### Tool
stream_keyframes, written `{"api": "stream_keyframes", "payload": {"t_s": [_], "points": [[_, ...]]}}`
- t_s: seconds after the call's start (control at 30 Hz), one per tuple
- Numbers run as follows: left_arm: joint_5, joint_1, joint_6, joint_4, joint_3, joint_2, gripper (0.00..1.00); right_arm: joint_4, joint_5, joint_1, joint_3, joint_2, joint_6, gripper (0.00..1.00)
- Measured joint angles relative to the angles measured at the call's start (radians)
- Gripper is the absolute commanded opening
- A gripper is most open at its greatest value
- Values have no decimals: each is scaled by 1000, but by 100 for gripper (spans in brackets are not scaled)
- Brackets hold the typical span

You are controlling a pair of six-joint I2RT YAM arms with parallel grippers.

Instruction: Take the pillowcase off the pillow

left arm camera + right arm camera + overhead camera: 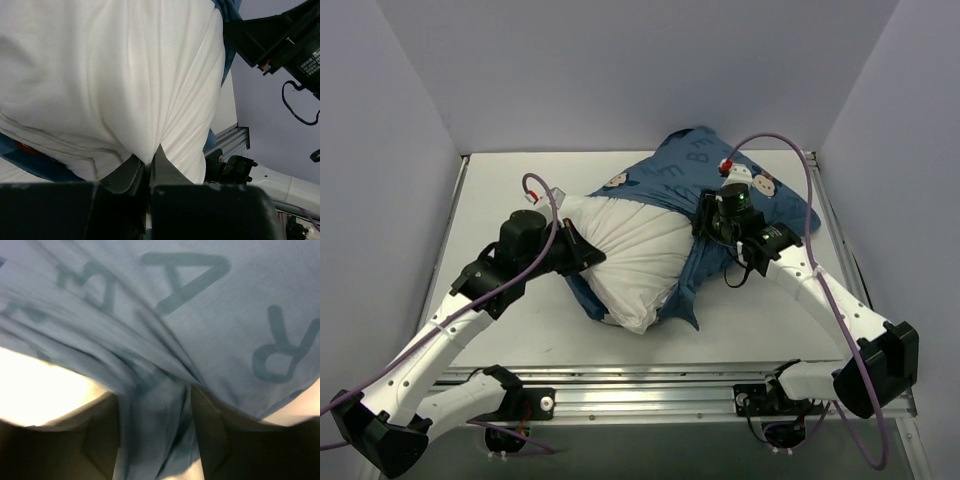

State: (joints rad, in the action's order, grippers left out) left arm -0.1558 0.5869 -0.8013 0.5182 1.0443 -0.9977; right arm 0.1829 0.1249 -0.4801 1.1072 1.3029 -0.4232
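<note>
1. Step in hand, as judged: draw the pillowcase off the far right end of the pillow by pulling the two tools in opposite directions.
2. Left tool: clenched on a fold of the bare white pillow at its left end. The jaws meet on the cloth, and creases fan out from the pinch. This tool serves as the anchor.
3. Right tool: grasping the pillowcase. A gathered bundle of the blue printed fabric fills the gap between its jaws, with folds converging there.
4. Procedure for a clean pull:
   - Hold the left tool fixed so the pillow cannot slide across the bench.
   - Move the right tool away from the left tool, along the long axis of the pillow, toward the far right corner.
   - Pull low and straight. A lifted or sideways pull is likely to drag the pillow along with the case.
   - Check that only blue fabric sits in the right tool. If white filling cloth is pinched with it, the case will not slide.
5. Location: the pillow lies diagonally across the middle of the bench. Its near left half is bare, and its far right half sits inside the pillowcase. The mouth of the case is bunched around the pillow's middle, just beside the right tool, and blue edges show beneath the pillow's near side.
</note>
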Motion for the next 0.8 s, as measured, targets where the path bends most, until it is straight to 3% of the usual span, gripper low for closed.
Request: {"api": "stream_keyframes", "payload": {"t_s": [0.1, 0.57, 0.8], "points": [[26, 22, -15, -3, 4, -16, 2, -10, -20, -19, -34, -71, -27, 66], [235, 94, -25, 13, 410, -333, 2, 23, -233, -56, -243, -398, -156, 72], [285, 100, -24, 13, 484, -404, 2, 30, -392, -59, -298, -469, -153, 77]]}}
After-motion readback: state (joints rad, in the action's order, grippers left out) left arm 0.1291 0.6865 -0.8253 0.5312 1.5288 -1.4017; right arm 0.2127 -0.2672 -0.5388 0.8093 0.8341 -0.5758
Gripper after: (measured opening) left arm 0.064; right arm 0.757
